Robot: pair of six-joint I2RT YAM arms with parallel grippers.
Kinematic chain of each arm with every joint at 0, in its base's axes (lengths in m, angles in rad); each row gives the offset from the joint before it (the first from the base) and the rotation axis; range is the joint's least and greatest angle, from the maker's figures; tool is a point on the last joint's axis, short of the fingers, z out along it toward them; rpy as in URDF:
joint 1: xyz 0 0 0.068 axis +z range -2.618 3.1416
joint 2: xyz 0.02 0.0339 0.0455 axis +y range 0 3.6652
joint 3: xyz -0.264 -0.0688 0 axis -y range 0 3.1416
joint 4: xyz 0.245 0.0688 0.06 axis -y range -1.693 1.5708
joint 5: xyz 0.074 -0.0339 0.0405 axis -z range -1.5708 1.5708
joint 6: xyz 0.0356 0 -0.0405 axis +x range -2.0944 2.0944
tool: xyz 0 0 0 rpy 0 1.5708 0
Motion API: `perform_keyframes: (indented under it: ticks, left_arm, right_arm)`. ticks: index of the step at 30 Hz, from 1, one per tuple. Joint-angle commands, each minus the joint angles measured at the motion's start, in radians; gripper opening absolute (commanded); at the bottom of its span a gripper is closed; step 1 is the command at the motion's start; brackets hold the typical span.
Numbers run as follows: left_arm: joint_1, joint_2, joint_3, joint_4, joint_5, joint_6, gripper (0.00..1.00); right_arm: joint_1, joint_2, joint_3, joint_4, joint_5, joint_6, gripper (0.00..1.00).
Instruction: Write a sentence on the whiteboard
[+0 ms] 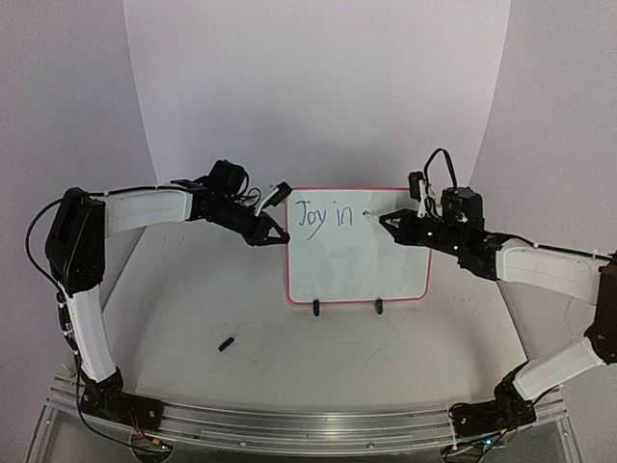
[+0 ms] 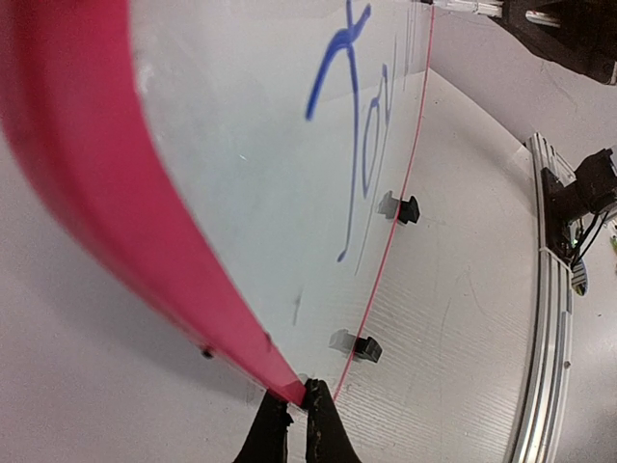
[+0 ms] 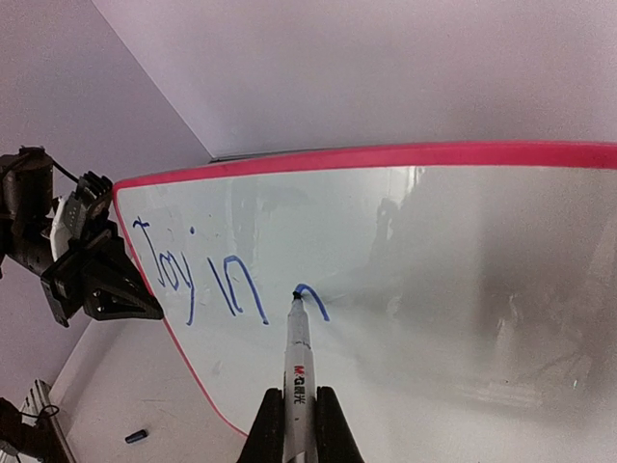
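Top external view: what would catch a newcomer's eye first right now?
The pink-rimmed whiteboard stands mid-table, with the sentence beginning "Joy in" in blue at its top left. The right end effector holds a marker with its tip at the board just right of those words, while the left end effector pinches the board's left edge.

Both my arms reached forward and bent inward, my left gripper and right gripper facing each other, well apart, each with jaws clamped tight.
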Motion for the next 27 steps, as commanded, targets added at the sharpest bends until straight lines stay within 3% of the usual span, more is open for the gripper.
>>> perform_keyframes:
  ticks: [1, 27]
  left_arm:
    - [-0.030, 0.007, -0.005, -0.106, -0.074, 0.081, 0.00]
    - [-0.033, 0.011, 0.001, -0.111, -0.075, 0.083, 0.00]
  right_arm:
    - [-0.003, -0.007, -0.015, -0.021, -0.009, -0.010, 0.00]
    - [-0.002, -0.051, 0.011, -0.003, 0.052, 0.009, 0.00]
